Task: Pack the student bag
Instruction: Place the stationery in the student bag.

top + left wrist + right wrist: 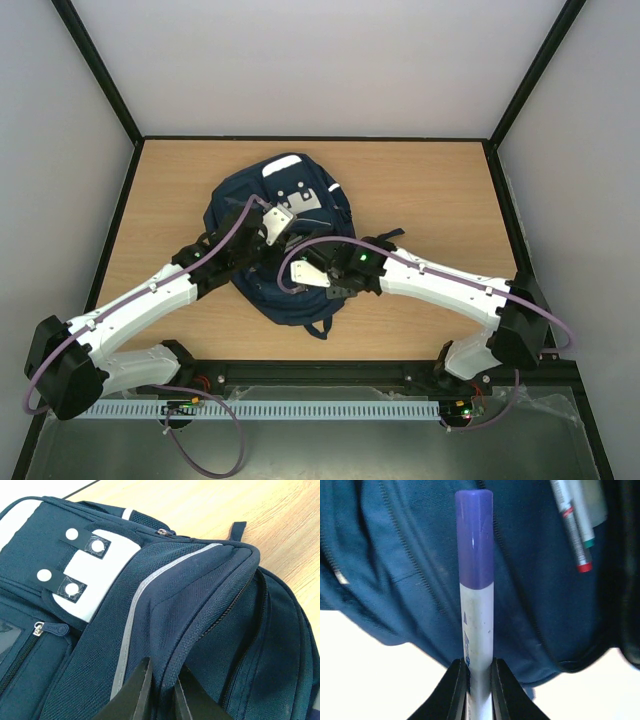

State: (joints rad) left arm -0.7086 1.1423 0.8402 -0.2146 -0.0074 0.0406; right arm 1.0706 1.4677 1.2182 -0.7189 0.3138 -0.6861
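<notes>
Right now my right gripper (pixel 479 669) is clamped on a marker (pixel 476 595) with a white barrel and a purple cap. It stands straight up out of the fingertips, against dark blue cloth. That cloth is the inside of the student bag (pixel 230 205). In the upper right corner of that wrist view, two more pens (pixel 577 540) lie inside it, one red-ended, one green-ended.

My left gripper (pixel 161 677) is pinched on a raised fold of the bag's fabric, with the cloth squeezed between the nearly closed jaws. The fold sits just beside a zipper line and a grey reflective stripe (pixel 131 625). Further out on that side I see a white patch (pixel 95 587) crossed by two dark snap tabs.

From overhead, the bag lies flat on the wooden table (pixel 430 190), a little left of centre. A white stripe marks its far end and a small loop (pixel 320 328) points toward the near edge. Both arms reach in over it from the near edge, one on each side.
</notes>
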